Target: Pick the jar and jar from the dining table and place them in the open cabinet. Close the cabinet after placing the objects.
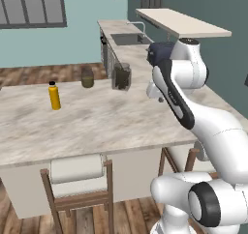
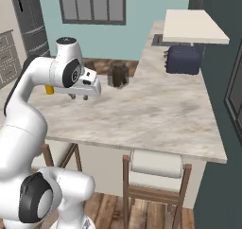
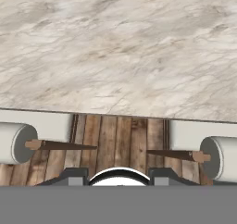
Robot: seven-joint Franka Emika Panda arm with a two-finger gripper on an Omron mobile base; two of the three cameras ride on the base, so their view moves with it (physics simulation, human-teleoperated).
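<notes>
Two jars (image 1: 87, 77) (image 1: 121, 76) left; right view perhaps one (image 2: 118, 74).

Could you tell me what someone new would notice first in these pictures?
The big white robot arm rises over the near edge of the long marbled dining table. Across the table stand two glass jars, a small olive-green jar and a wider jar of dark sticks, with a yellow bottle nearer on the left.

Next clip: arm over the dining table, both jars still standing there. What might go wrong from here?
1. The small jar and large jar stand near each other; reaching for one may bump the other.
2. Both sit near the table's far edge, so a nudge could tip one off.
</notes>
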